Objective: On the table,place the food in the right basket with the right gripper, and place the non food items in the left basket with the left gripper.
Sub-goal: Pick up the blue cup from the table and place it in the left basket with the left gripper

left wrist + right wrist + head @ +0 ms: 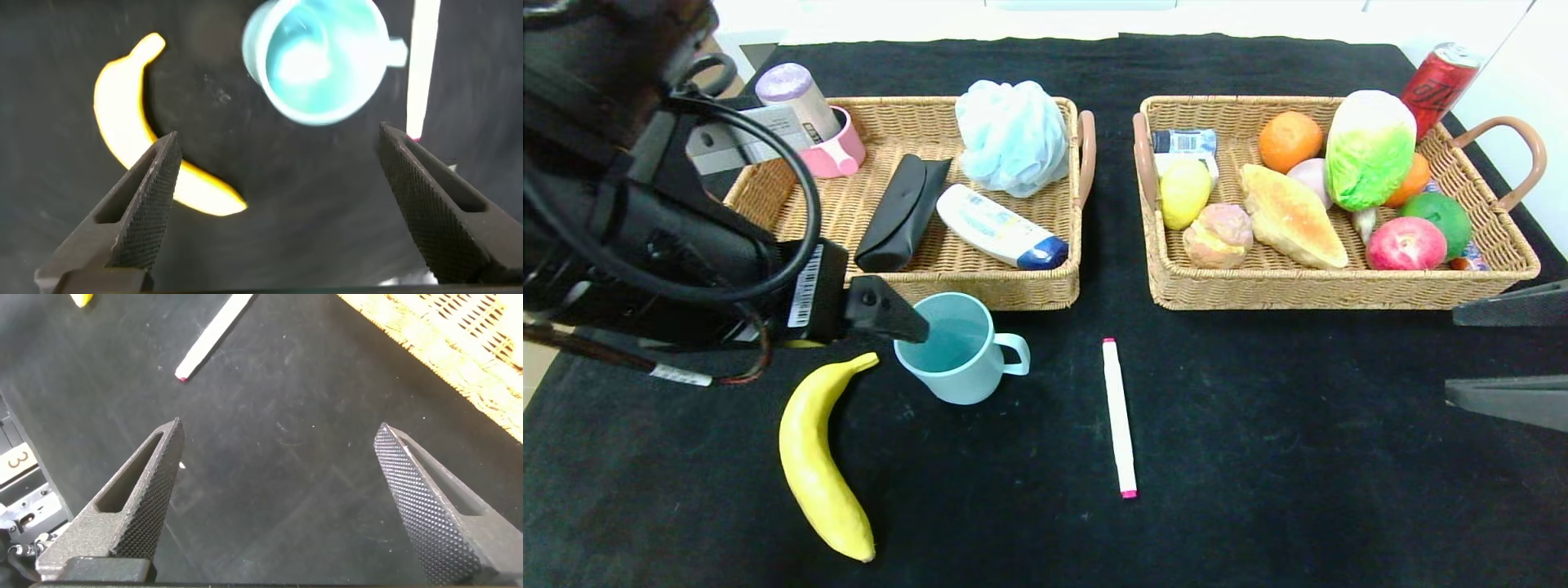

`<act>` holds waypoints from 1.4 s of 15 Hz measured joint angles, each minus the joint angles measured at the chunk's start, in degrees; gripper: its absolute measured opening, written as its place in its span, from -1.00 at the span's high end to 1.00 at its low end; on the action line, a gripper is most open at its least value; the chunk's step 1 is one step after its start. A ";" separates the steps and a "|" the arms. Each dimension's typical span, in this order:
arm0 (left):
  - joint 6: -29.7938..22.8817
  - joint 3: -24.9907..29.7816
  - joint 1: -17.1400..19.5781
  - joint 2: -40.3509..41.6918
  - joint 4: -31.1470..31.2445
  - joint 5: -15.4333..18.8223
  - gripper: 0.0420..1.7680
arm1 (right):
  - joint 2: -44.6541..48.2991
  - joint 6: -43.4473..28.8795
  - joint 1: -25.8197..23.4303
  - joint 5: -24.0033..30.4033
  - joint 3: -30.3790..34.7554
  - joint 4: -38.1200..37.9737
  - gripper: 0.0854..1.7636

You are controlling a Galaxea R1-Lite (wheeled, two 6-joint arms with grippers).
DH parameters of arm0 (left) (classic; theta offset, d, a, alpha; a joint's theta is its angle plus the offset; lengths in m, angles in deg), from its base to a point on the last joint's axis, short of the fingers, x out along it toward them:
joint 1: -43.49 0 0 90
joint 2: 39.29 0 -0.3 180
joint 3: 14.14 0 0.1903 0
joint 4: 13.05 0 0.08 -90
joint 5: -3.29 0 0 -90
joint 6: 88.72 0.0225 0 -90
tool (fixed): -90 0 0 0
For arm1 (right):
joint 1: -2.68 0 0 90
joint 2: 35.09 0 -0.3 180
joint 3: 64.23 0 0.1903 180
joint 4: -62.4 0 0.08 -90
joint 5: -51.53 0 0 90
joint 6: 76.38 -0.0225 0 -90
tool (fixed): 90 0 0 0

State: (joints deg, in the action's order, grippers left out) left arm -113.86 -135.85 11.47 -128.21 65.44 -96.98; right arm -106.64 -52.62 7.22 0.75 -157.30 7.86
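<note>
A yellow banana (821,465) lies on the black table (1298,457) at front left. A teal mug (956,347) stands upright just in front of the left basket (980,287). The white marker with pink ends (1119,416) lies near the centre. My left gripper (908,328) hovers open over the mug's near-left side; in its wrist view cloth and the banana's end show between its fingers, with the mug (319,57) ahead and the rest of the banana (118,114) beside. The right basket (1339,291) holds a cabbage (1368,151) and an orange (1289,140). My right gripper (1451,353) stands open at the right edge, over bare cloth (278,429).
The left basket holds a pink mug (837,151), a blue bath pouf (1011,135), a black case (900,212) and a white bottle (1001,227). In the right basket are also bread (1294,216), a red apple (1405,243) and other fruit. A red can (1437,82) stands behind.
</note>
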 joint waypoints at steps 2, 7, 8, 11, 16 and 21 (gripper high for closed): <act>-5.32 -1.93 -0.11 -3.39 0.07 -3.08 -0.94 | 0.07 0.00 0.12 0.00 0.28 -0.02 -0.92; -7.96 -3.32 0.13 -7.80 -0.09 -3.78 -0.94 | 0.05 -0.01 0.21 0.00 0.61 -0.02 -0.93; -8.02 -3.39 0.20 -8.41 -0.09 -3.75 -0.94 | 0.05 0.00 0.21 0.02 0.66 -0.02 -0.93; -8.46 -3.43 0.61 -10.31 -0.22 -3.74 -0.94 | 0.05 0.00 0.20 0.00 0.78 -0.02 -0.93; -8.85 -3.95 1.57 -13.12 -0.28 -3.41 -0.94 | 0.05 0.00 0.17 0.00 0.78 0.00 -0.94; -8.70 -4.28 2.54 -14.88 -0.33 -3.06 -0.94 | -0.12 0.00 0.20 0.02 0.80 0.00 -0.94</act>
State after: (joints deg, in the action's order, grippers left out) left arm -122.56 -140.13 14.01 -143.09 65.11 -100.04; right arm -106.76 -52.62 7.41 0.77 -156.49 7.86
